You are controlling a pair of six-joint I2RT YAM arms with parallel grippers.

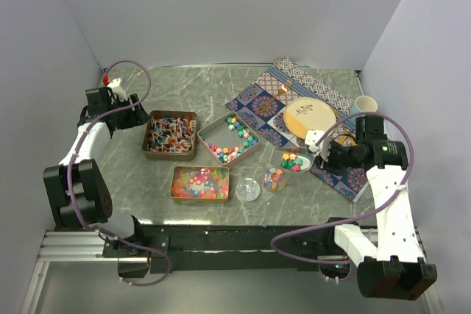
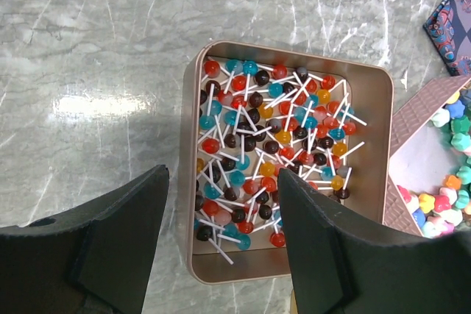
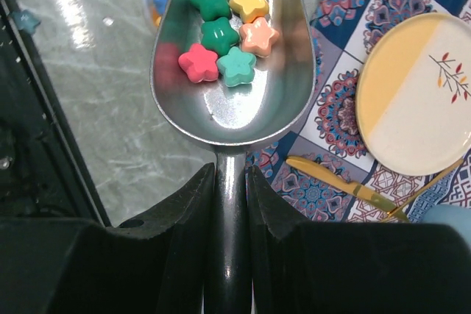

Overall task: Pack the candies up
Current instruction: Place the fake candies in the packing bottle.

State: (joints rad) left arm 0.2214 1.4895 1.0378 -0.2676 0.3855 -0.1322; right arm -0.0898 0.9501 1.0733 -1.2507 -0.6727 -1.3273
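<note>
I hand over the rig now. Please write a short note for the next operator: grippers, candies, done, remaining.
Left gripper: open, empty, above the lollipop tin.
Right gripper: shut on the scoop handle; six star candies lie in the scoop, near the clear jar.
Done: some candies are in the jar; its lid lies beside it.
Left: empty the scoop into the jar; star tin and bead tin hold many more.

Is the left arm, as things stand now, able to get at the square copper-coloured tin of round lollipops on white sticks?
Probably yes. The left gripper hangs open close over one edge of the square copper-coloured tin. The lollipops lie uncovered, and nothing stands between the gripper and them.
</note>
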